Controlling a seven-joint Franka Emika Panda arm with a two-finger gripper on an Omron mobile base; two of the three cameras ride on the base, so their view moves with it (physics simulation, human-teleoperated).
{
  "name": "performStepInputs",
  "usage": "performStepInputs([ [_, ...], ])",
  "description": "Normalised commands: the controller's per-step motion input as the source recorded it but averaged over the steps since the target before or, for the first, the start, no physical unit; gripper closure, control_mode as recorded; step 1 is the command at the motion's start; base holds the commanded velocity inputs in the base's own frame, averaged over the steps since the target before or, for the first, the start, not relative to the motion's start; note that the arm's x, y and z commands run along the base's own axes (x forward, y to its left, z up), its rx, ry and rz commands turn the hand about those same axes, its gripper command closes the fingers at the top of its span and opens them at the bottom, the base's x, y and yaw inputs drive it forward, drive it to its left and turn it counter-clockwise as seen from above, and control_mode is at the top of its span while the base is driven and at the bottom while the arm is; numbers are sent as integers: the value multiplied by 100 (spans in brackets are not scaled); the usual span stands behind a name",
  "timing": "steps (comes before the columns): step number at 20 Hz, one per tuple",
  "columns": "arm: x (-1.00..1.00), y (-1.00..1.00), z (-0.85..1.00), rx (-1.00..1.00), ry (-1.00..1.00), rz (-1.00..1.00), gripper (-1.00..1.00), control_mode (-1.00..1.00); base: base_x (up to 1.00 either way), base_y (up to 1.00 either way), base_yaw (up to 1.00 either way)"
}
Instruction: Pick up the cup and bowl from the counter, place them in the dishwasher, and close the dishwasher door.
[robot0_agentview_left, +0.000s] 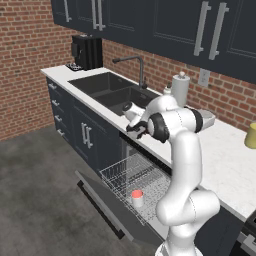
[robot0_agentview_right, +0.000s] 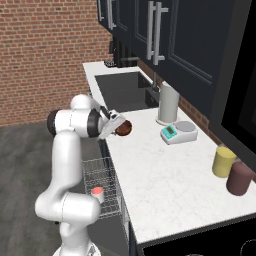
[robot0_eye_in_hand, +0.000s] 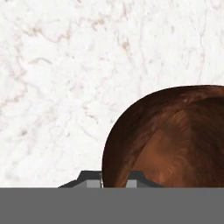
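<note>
Reddish-brown bowl (robot0_agentview_right: 123, 128) sits at the claw (robot0_agentview_right: 116, 126) above the white surface (robot0_agentview_right: 165, 175); grip unclear. Cup (robot0_agentview_left: 137, 198) already racked; next, carry it to the dishwasher (robot0_agentview_left: 131, 181).

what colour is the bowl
Dark reddish-brown bowl, with a lighter brown inside; the hand view shows it best.

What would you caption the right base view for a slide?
White arm's gripper at the bowl near the counter edge; cup already sits in the open dishwasher rack.

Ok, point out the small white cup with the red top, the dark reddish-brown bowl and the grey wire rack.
white cup with red top (robot0_agentview_left: 137, 198), left base view, side wall.
reddish-brown bowl (robot0_eye_in_hand: 170, 135), hand view, inner surface.
grey wire rack (robot0_agentview_left: 120, 172), left base view, rear mesh.
</note>
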Motion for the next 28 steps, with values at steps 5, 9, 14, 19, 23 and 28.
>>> performStepInputs([
  [5, -97, 50, 22, 0, -10, 0, 100, -100, 0, 0, 0],
  [9, -100, 85, 4, 1, -9, 0, 100, -100, 0, 0, 0],
  [14, -100, 85, -1, 3, -4, 0, 100, -100, 0, 0, 0],
  [19, -91, 61, -55, 4, 5, 0, 100, -100, 0, 0, 0],
  [23, -41, 18, -99, 4, 13, 0, 100, -100, 0, 0, 0],
  [28, -41, -1, -99, 5, 10, 0, 100, -100, 0, 0, 0],
])
